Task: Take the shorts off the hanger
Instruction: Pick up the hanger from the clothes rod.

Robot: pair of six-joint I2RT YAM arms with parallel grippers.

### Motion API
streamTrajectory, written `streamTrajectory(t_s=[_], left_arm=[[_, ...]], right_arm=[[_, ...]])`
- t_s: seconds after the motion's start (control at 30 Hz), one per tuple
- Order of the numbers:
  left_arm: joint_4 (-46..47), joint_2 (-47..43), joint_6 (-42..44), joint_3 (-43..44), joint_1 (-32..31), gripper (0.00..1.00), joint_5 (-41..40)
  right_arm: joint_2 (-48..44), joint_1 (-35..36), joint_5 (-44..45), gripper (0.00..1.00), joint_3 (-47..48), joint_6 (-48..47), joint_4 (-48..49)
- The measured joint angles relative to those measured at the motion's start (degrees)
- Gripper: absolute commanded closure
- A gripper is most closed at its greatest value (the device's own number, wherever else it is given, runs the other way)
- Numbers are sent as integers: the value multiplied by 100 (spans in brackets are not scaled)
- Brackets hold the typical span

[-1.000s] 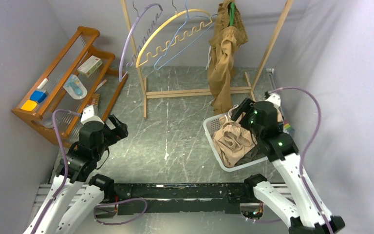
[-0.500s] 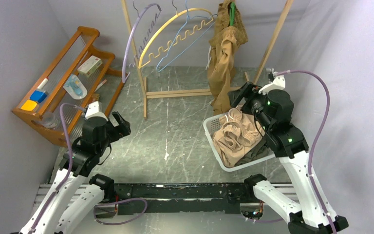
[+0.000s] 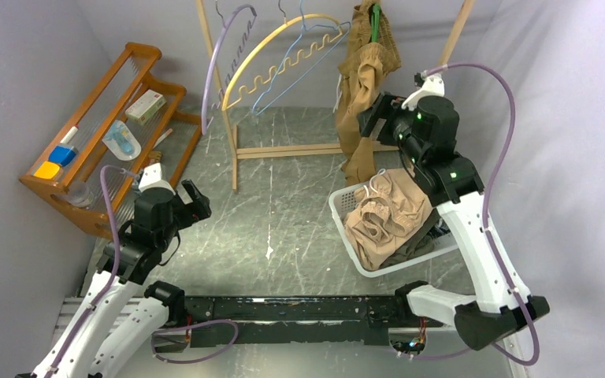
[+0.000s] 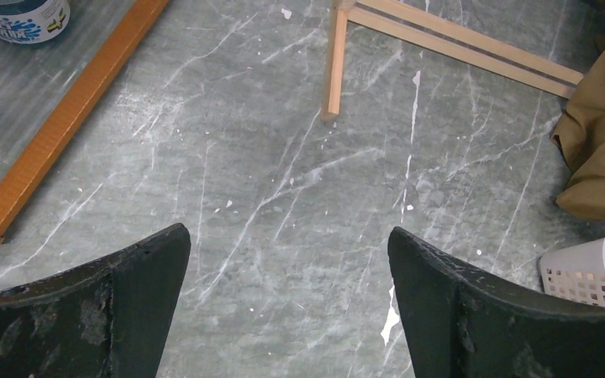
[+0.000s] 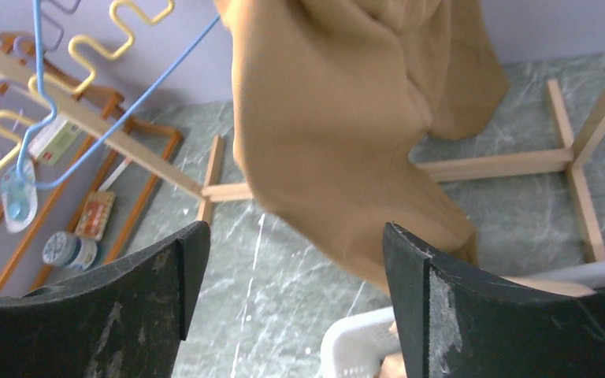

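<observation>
Right pincer (image 5: 293,236) higher (shorts (image 3: 382,216) in basket (image 3: 337,206))

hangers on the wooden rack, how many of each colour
lavender hanger: 1
yellow hanger: 1
blue hanger: 1
green hanger: 1, carrying the tan shorts
total: 4

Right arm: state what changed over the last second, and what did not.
The right gripper rose from over the basket and swung away toward the hanging tan-brown shorts, jaws open and empty. The left gripper barely moved, open. The basket, the shorts and the wooden rack stayed put.
</observation>
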Motion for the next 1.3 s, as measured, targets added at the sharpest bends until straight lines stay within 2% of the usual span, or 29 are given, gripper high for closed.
streamTrajectory(t_s=[0.3, 0.4, 0.5, 0.6, 0.7, 0.77, 0.87, 0.97, 1.13, 1.3], left_arm=[[0, -24, 13, 0, 0, 0, -63], [-2, 7, 13, 0, 0, 0, -68], [-4, 48, 13, 0, 0, 1, -76], [-4, 70, 13, 0, 0, 0, -87], [-7, 70, 15, 0, 0, 0, -101], [-9, 70, 13, 2, 0, 0, -105], [-11, 68, 13, 2, 0, 0, -107], [-11, 52, 13, 2, 0, 0, -107], [-11, 28, 15, 2, 0, 0, -107], [-13, 28, 20, 2, 0, 0, -105]], right_arm=[[885, 2, 293, 23, 682, -223, 396], [1239, 61, 431, 28, 999, -286, 516], [1467, 264, 1071, 32, 1121, -376, 603], [1609, 584, 1690, 45, 1126, -658, 789], [1762, 723, 1873, 47, 1209, -883, 876], [1941, 728, 1969, 46, 1416, -960, 866], [2173, 728, 2216, 33, 1692, -1078, 848], [2247, 728, 2430, 30, 1784, -1154, 846], [2341, 728, 2719, 46, 1926, -1322, 839], [2494, 728, 2736, 68, 2129, -1368, 831]])
